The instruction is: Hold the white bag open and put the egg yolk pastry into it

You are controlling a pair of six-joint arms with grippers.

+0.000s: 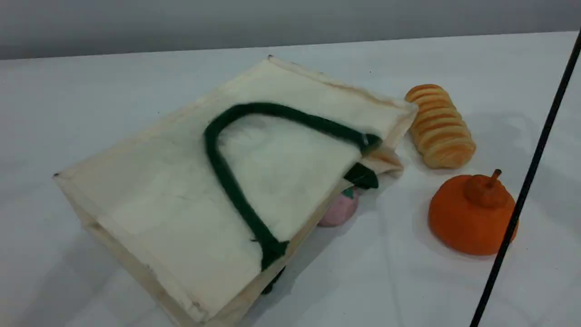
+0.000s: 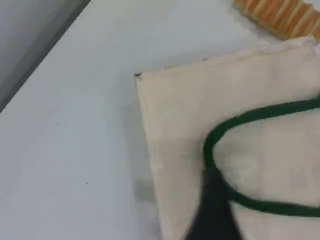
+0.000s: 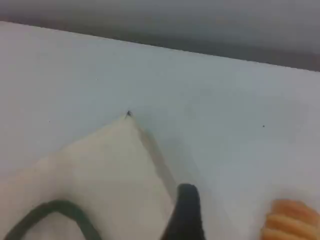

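The white bag (image 1: 159, 190) lies flat on its side on the table, its mouth toward the right. One dark green handle (image 1: 222, 168) rests in a loop on its upper face. The egg yolk pastry is to the right of the bag. Neither arm shows in the scene view. In the left wrist view a dark, blurred fingertip (image 2: 215, 215) hangs over the handle (image 2: 250, 117) on the bag (image 2: 180, 110); I cannot tell how its jaws stand. In the right wrist view a dark fingertip (image 3: 185, 215) sits by the bag's edge, with nothing held.
A pink ball with a green mark (image 1: 339, 210) sits at the bag's mouth. The ridged golden egg yolk pastry and an orange pumpkin (image 1: 472, 213) stand to the right. A black cable (image 1: 526, 186) crosses the right edge.
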